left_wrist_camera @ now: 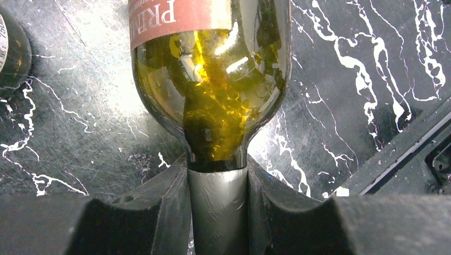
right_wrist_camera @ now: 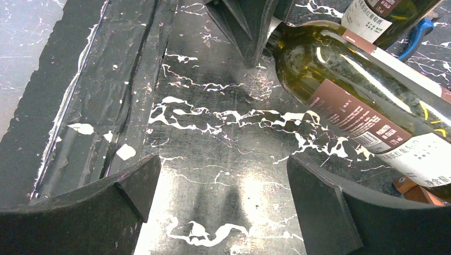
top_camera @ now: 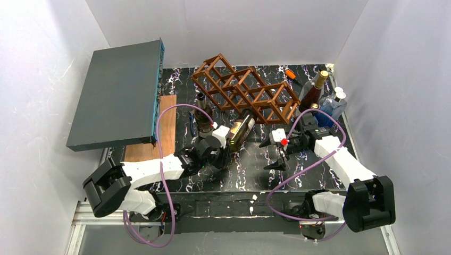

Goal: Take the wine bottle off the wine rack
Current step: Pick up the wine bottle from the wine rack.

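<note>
The wine bottle (top_camera: 242,129) is green glass with a reddish label, and it lies slanted just in front of the brown lattice wine rack (top_camera: 244,90). Its base points toward the rack's front edge; I cannot tell whether it still rests in a cell. My left gripper (top_camera: 223,139) is shut on the bottle's foil-wrapped neck. In the left wrist view the fingers (left_wrist_camera: 165,196) press both sides of the neck below the bottle's shoulder (left_wrist_camera: 213,79). My right gripper (top_camera: 271,155) hangs open over the marbled tabletop to the right, holding nothing (right_wrist_camera: 223,175). The bottle (right_wrist_camera: 340,79) is to its left.
A grey flat box (top_camera: 119,95) leans at the left over a wooden board (top_camera: 159,133). A second bottle (top_camera: 203,119) stands beside the left gripper. More bottles (top_camera: 314,90) cluster at the back right, near an orange-handled tool (top_camera: 291,74). White walls enclose the table.
</note>
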`<state>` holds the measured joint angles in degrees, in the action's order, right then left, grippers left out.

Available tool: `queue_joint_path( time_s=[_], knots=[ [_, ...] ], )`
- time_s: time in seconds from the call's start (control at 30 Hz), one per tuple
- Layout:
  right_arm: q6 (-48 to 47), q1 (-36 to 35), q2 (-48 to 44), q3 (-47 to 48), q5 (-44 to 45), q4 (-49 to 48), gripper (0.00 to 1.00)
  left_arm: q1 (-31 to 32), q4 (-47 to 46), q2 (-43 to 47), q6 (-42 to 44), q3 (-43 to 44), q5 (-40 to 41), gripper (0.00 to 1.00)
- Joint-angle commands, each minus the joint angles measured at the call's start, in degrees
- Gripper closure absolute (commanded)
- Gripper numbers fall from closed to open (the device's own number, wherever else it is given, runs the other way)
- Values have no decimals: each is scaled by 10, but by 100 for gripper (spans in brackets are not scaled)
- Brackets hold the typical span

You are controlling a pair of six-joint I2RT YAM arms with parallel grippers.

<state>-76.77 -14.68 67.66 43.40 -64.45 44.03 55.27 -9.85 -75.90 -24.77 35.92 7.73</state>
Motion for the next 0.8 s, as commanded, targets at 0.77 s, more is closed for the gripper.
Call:
queue_joint_path(
  time_s=[0.77],
  knots=[
    [-64, 0, 8, 27, -10, 51, 2, 3, 272, 89, -22, 121, -119, 100]
  ],
)
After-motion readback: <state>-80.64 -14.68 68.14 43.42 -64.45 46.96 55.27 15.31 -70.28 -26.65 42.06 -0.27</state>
